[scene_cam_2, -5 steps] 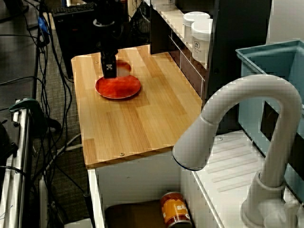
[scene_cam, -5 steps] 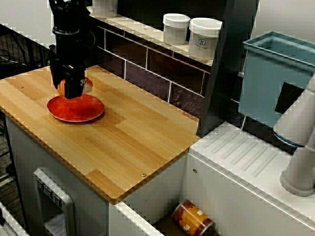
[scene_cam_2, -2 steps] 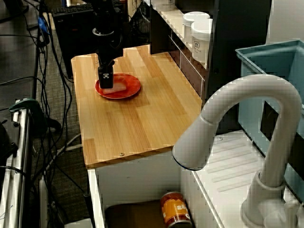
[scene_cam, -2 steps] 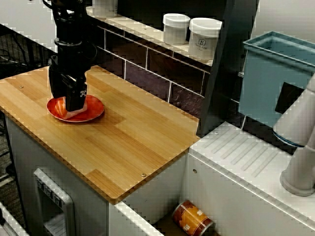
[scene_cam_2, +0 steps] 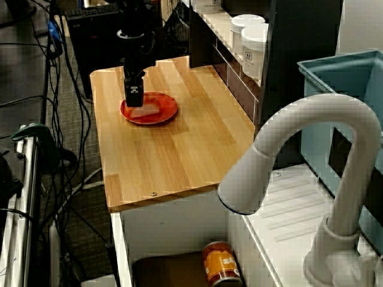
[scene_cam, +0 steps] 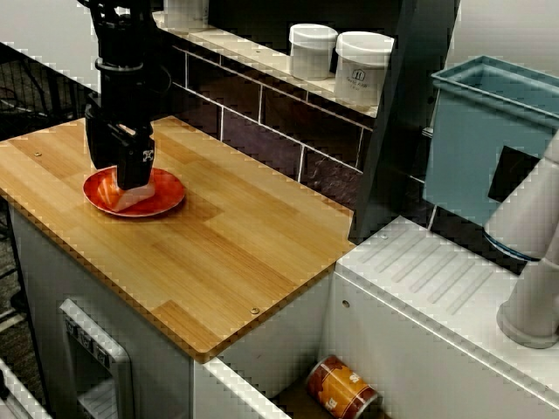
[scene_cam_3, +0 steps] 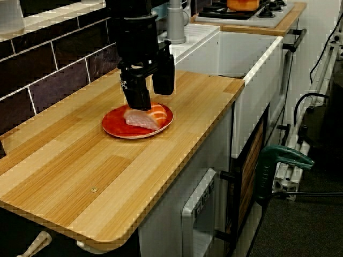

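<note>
A salmon sushi piece [scene_cam_3: 143, 118] lies on a red plate [scene_cam_3: 115, 131] on the wooden counter [scene_cam_3: 80, 171]. In the view from the counter's end, my black gripper [scene_cam_3: 154, 100] hovers just above the sushi, open, with its fingers apart and nothing between them. From the counter's front, the gripper [scene_cam: 122, 170] covers the back of the plate [scene_cam: 166, 202], and the sushi [scene_cam: 135, 199] peeks out below it. Over the faucet, the gripper [scene_cam_2: 134, 98] stands at the plate's [scene_cam_2: 164, 110] left side above the sushi [scene_cam_2: 146, 112].
Two white jars [scene_cam: 313, 51] [scene_cam: 362, 68] stand on the shelf above the tiled back wall. A blue bin [scene_cam: 489, 140] and a white faucet [scene_cam_2: 299, 155] are by the sink, where a can [scene_cam: 342, 388] lies. A stove with an orange pot [scene_cam_3: 244, 4] lies beyond.
The gripper came down from the plate's back edge with the sushi, set it on the plate, let go and rose slightly.
</note>
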You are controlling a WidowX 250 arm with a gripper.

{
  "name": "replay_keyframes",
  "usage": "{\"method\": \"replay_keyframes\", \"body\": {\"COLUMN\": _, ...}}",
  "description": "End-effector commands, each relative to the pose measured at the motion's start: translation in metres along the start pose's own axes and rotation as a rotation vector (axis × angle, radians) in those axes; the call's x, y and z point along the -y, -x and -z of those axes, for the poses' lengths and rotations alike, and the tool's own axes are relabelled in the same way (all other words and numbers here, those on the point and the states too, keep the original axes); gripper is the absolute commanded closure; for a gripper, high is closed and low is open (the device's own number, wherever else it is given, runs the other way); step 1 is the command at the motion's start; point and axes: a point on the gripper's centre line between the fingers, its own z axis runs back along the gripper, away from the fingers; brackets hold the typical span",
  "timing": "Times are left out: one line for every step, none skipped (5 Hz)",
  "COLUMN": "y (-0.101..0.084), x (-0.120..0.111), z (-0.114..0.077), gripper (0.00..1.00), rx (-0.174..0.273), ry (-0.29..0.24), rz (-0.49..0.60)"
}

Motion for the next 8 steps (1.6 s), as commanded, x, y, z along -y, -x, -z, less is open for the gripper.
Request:
{"method": "replay_keyframes", "body": {"y": -0.001, "x": -0.001, "z": -0.002, "gripper": 0.0, "rx": 0.036, "ry": -0.036, "rz": 0.011}}
{"method": "replay_keyframes", "body": {"y": -0.003, "x": 0.0, "z": 0.004, "gripper": 0.0, "rx": 0.03, "ry": -0.044, "rz": 0.003}}
{"method": "replay_keyframes", "body": {"y": -0.004, "x": -0.001, "z": 0.011, "gripper": 0.0, "rx": 0.019, "ry": -0.055, "rz": -0.001}}
{"method": "replay_keyframes", "body": {"y": -0.004, "x": -0.003, "z": 0.011, "gripper": 1.0, "rx": 0.018, "ry": -0.038, "rz": -0.014}}
{"method": "replay_keyframes", "body": {"y": -0.004, "x": -0.003, "z": 0.009, "gripper": 1.0, "rx": 0.024, "ry": -0.042, "rz": -0.014}}
{"method": "replay_keyframes", "body": {"y": -0.004, "x": -0.001, "z": -0.004, "gripper": 1.0, "rx": 0.028, "ry": -0.02, "rz": -0.012}}
{"method": "replay_keyframes", "body": {"y": -0.007, "x": 0.016, "z": -0.036, "gripper": 1.0, "rx": 0.047, "ry": -0.017, "rz": -0.049}}
{"method": "replay_keyframes", "body": {"y": -0.009, "x": 0.046, "z": -0.057, "gripper": 1.0, "rx": 0.126, "ry": -0.107, "rz": -0.051}}
